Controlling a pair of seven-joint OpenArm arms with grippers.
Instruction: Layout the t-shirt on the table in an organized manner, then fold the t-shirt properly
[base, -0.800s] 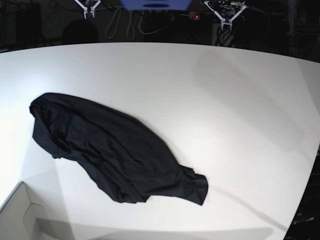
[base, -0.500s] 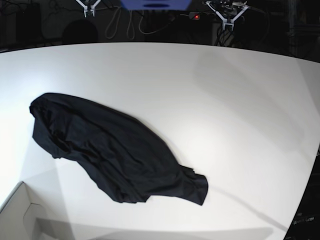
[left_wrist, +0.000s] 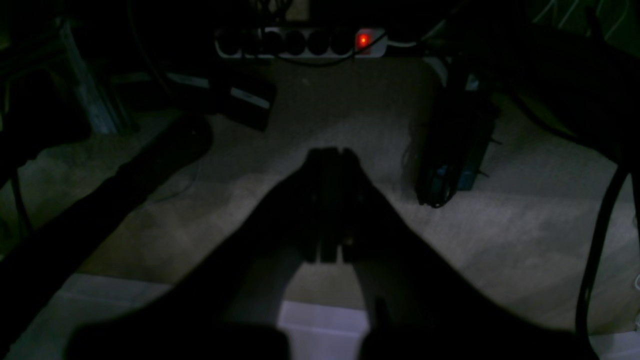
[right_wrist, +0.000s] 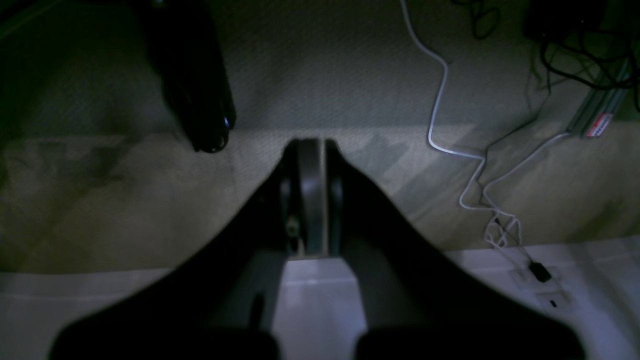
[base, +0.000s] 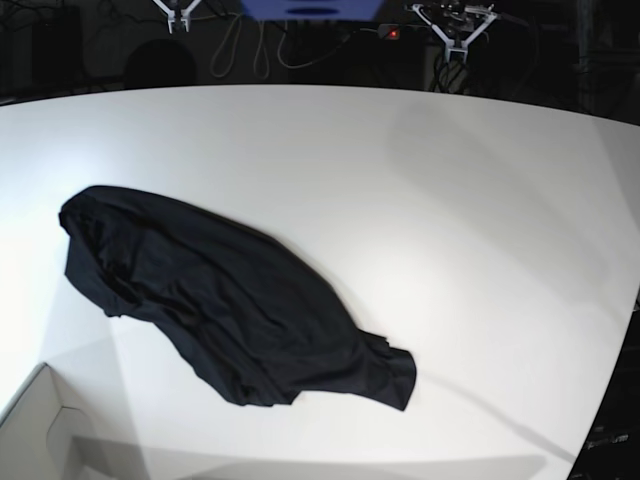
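- The t-shirt (base: 220, 300) lies in a rumpled, elongated heap on the near left part of the table (base: 450, 200), running from its far-left end down to a bunched tip near the middle of the near edge. No sleeve, collar or hem can be told apart with certainty.
- The step in hand, as I judge it, is the first reach to spread the cloth flat; nothing is laid out yet.
- To do it well, each arm ought to take a separate edge of the heap, well apart, and draw outward so the thin fabric opens instead of dragging as a lump.
- A white box corner (base: 40, 430) sits just beside the heap's near-left side; pulling towards the open right side looks safer.
- The left gripper (base: 453, 45) and right gripper (base: 177, 20) hang beyond the table's far edge, both clenched on nothing, well apart from the shirt.
- They need to open before coming down.
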